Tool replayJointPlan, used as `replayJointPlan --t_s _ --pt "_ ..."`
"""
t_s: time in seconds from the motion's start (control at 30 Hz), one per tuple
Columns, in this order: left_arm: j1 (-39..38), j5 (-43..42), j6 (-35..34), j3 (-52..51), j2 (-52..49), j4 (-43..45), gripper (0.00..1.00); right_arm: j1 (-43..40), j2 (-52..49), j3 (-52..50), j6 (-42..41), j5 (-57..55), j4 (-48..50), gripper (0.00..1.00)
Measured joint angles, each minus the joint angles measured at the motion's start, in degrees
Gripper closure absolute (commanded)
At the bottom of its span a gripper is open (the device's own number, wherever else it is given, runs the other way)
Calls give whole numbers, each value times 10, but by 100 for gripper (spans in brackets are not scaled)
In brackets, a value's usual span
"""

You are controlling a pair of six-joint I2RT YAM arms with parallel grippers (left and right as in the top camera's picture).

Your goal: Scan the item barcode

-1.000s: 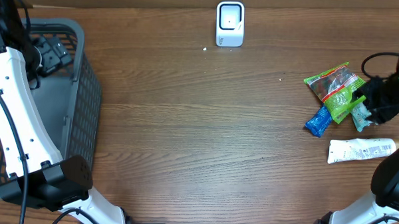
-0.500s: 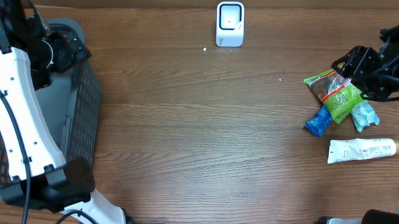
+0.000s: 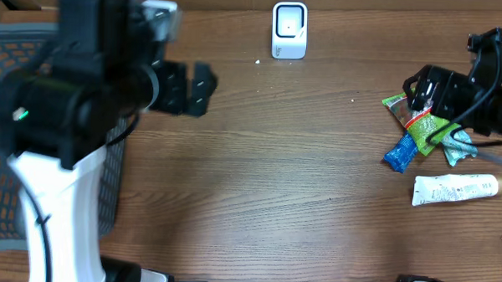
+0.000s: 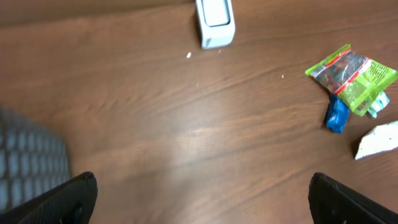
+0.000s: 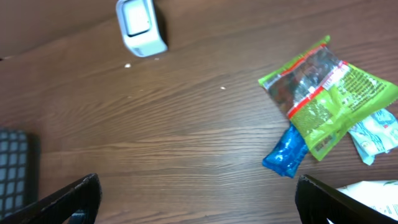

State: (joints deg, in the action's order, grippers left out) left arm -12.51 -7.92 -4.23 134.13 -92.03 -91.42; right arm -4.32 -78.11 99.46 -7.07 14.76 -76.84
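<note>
Fingers on your left gripper (image 3: 190, 87) and right gripper (image 5: 196, 193) stand spread, empty; green packet (image 5: 329, 93) — light, crinkly — likely wants a sealed-edge pinch.

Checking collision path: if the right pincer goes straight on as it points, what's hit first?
Likely the right pincer meets bare table first, beside the blue packet; depth unclear.

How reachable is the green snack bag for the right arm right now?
Probably yes: the right gripper is open near the pile, and the green snack bag lies on top of the blue packet with nothing covering it. It sits off to the side of the fingers, so the arm must shift.
</note>
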Motion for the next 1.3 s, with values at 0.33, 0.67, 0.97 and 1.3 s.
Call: replayJointPlan --t_s 0.33,0.67,0.97,1.3 --pt "-14 4 2 -5 -83 27 0 33 13 1 -53 57 -8 0" --pt "-14 5 2 -5 -163 27 0 33 13 1 -60 32 -31 0" --pt "-14 7 2 -5 -194 27 1 52 161 -205 -53 -15 290 0" --pt "-14 8 4 -6 -198 27 0 82 457 -703 -49 -27 749 0"
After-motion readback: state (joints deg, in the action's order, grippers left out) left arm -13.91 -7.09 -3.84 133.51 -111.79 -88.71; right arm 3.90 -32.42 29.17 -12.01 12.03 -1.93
